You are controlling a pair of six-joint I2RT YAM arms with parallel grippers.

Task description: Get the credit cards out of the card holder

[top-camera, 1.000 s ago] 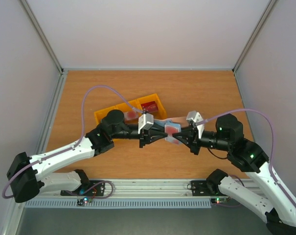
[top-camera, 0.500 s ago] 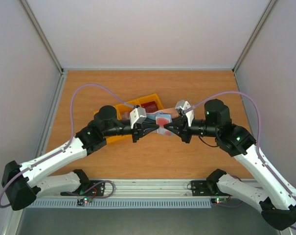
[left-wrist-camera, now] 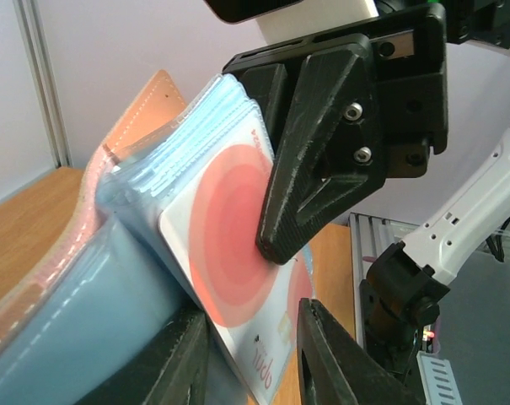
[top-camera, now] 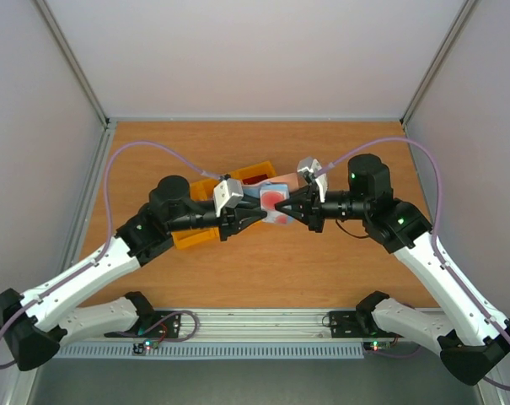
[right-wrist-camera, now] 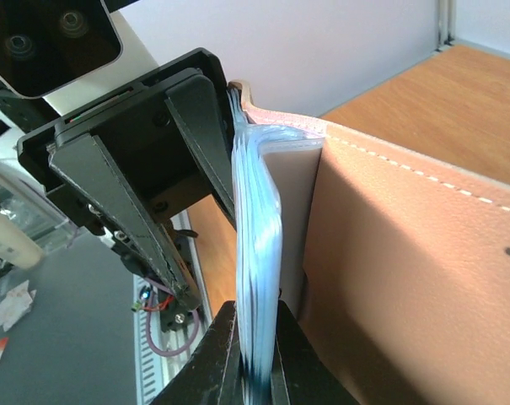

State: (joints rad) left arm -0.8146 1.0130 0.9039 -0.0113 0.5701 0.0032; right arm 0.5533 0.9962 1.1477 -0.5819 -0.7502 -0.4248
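Note:
The card holder (top-camera: 268, 205) hangs in the air between both grippers, above the table near the tray. My left gripper (top-camera: 256, 216) is part open around its near end. My right gripper (top-camera: 292, 208) is shut on the stack of pale blue pockets (right-wrist-camera: 259, 228), beside the taupe-brown cover (right-wrist-camera: 406, 270). In the left wrist view the whitish-pink card with the red blotch (left-wrist-camera: 229, 219) sticks out of a pocket between my left gripper's (left-wrist-camera: 253, 359) jaws. A right finger (left-wrist-camera: 322, 169) presses on its face. The dark red card (top-camera: 255, 180) lies in the tray. The teal card is hidden.
The yellow three-compartment tray (top-camera: 194, 236) lies on the wooden table, partly under my left gripper. White walls stand at the back and on both sides. The arm bases and a rail run along the near edge.
Both grippers have carried the card holder to the left and farther from the bases, over the tray's right end. The left gripper has opened a little; the right grip stays the same.

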